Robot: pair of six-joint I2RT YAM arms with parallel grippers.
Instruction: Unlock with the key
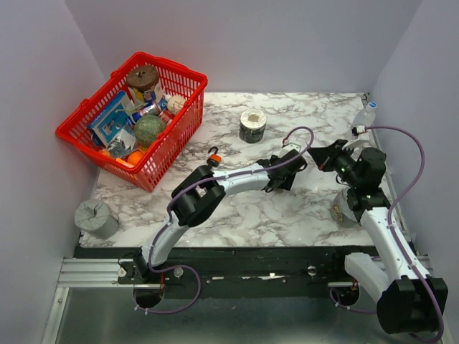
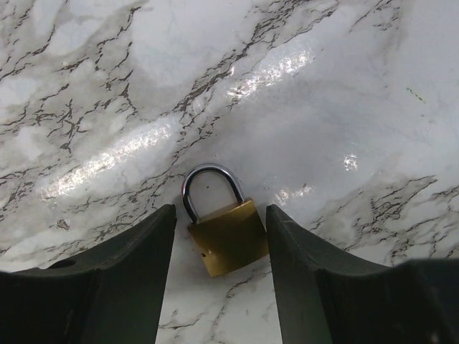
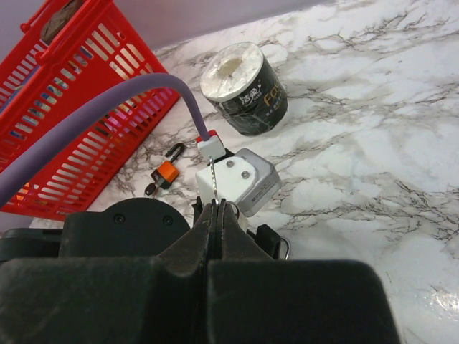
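Key sits in my right gripper, low in the middle of the right wrist view; the fingers are pressed together on it, and only the thin silvery blade shows, standing straight up out of the pinch; the black head is hidden between the pads, so I cannot tell how squarely it is seated.

I judge the key to be very light and stiff, with a smooth, narrow blade that gives little to grip; the place to hold it is the flat faces of the head, leaving the whole blade free; held by so small a patch it may pivot or slip once the tip meets resistance, so the pinch should be firm and the push in line with the blade.

My left gripper is spread wide; the brass padlock lies flat on the marble table between its fingers, low in the centre of the left wrist view, shackle towards the top of the frame and apparently closed; the keyhole end faces the bottom edge and I cannot see it; smooth brass on glossy marble looks likely to slide unless I clamp its sides.

The orange-and-black padlock lies well apart, at the left by the red basket.
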